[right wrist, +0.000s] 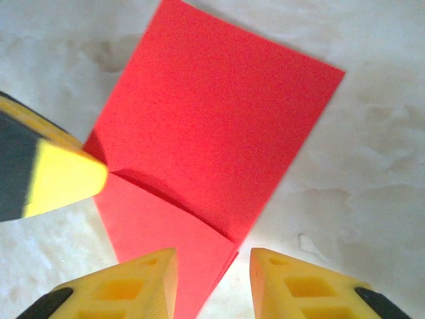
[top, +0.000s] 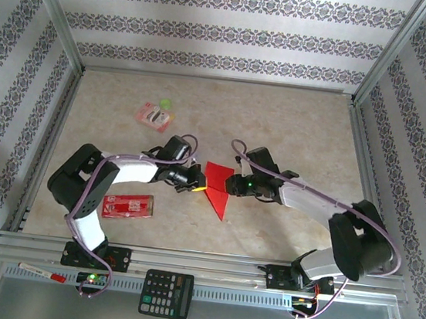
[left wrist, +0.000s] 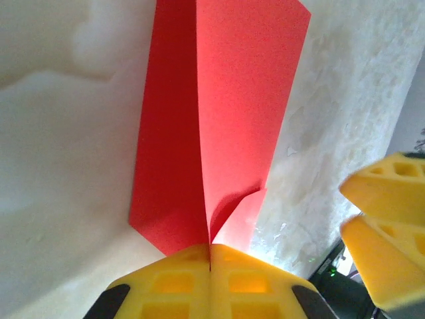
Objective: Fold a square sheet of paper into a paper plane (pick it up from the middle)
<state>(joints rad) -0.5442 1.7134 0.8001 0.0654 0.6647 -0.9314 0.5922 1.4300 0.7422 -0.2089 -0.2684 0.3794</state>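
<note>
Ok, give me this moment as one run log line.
left gripper: shut on red paper | right gripper: open, paper corner between jaws | paper: partly folded

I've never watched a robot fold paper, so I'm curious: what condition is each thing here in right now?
red paper sheet: partly folded, with a raised crease, lying on the table.
left gripper: shut on the paper's edge at the crease.
right gripper: open, a finger on either side of the paper's corner.
red packet: lying flat, apart from both grippers.
calculator: face up on the front rail.
</note>
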